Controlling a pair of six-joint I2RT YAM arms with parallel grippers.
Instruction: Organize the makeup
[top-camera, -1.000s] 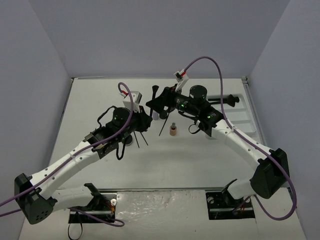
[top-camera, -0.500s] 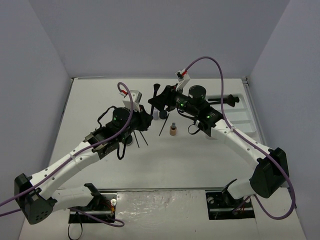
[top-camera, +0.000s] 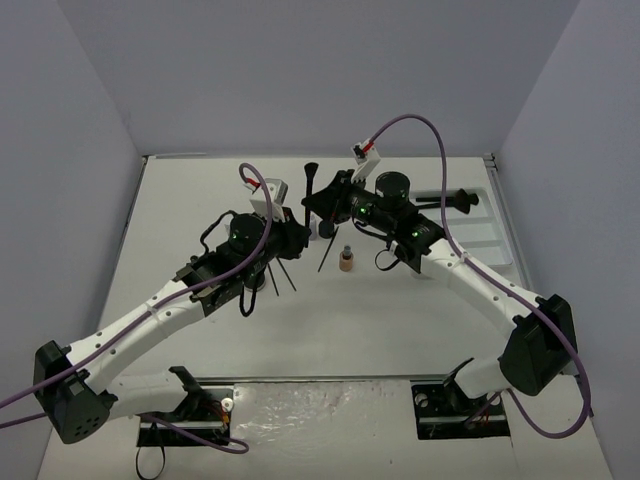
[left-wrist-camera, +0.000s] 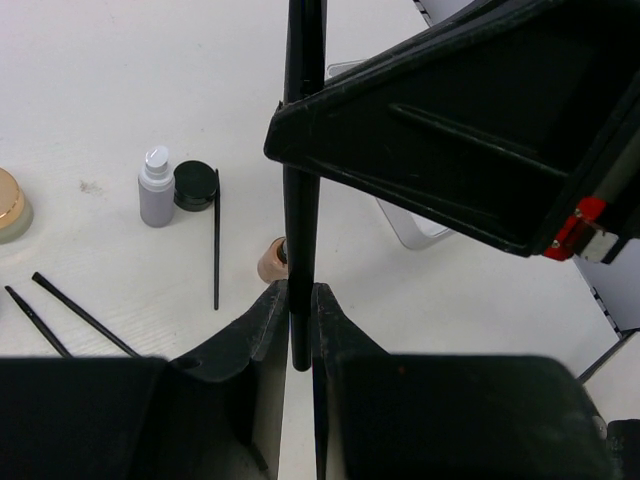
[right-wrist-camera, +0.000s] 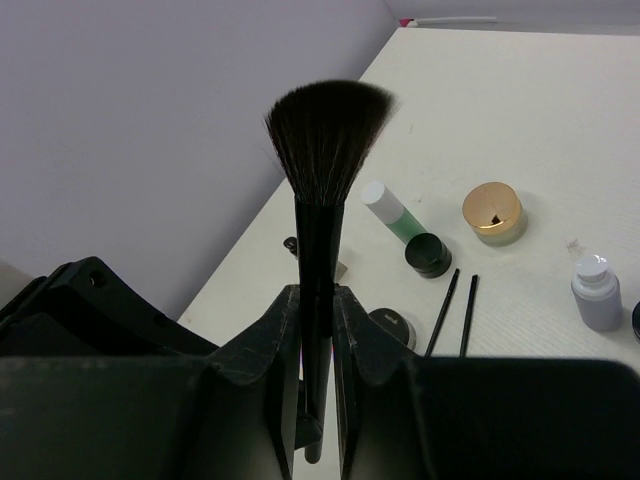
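Both on one brush: the left gripper pinches its black handle, the right gripper clamps it beneath the bristles. It's held above the table's far middle.

High rear overview, close wrist views (same brush in both)

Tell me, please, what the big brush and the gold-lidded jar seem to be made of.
Brush: smooth black handle, likely plastic or lacquered wood; soft dark fibre bristles. Jar: shiny gold lid, metal or metallised plastic by its reflection; pale translucent base, glass or plastic.
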